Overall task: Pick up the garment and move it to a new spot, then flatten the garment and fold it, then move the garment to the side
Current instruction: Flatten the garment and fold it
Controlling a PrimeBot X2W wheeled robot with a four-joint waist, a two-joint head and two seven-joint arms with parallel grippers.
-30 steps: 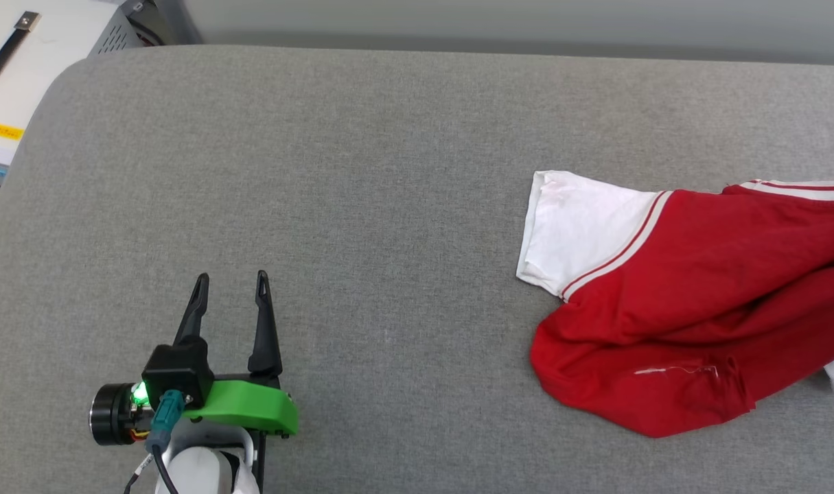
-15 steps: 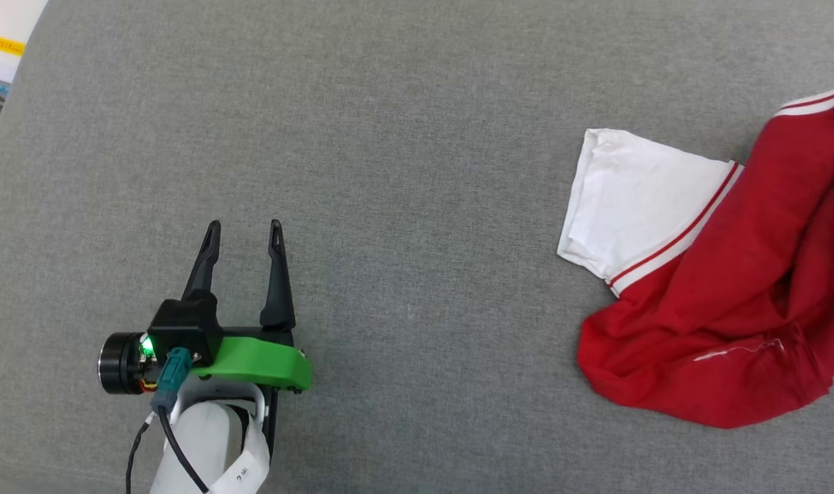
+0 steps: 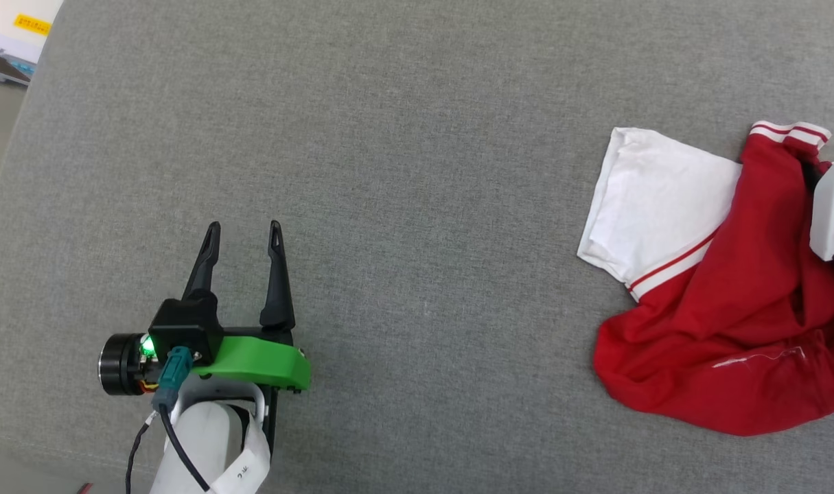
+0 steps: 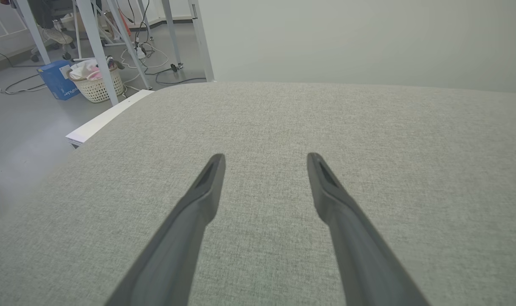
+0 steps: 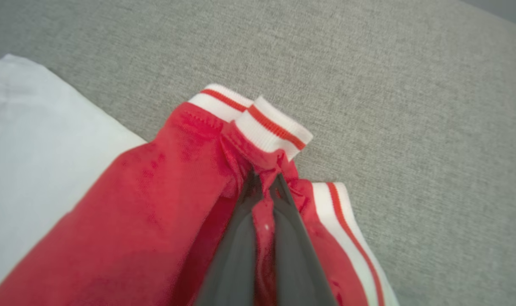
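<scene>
Right wrist view: bunched garment hides the clamped right jaws' tips

a grey woven fabric surface with a rounded corner spreads wide under soft, even light, and a plain pale wall rises behind its far edge. beyond the corner lies a smooth grey floor with slanting white metal legs, loose cables, a white woven basket and a blue box just beside it.
</scene>
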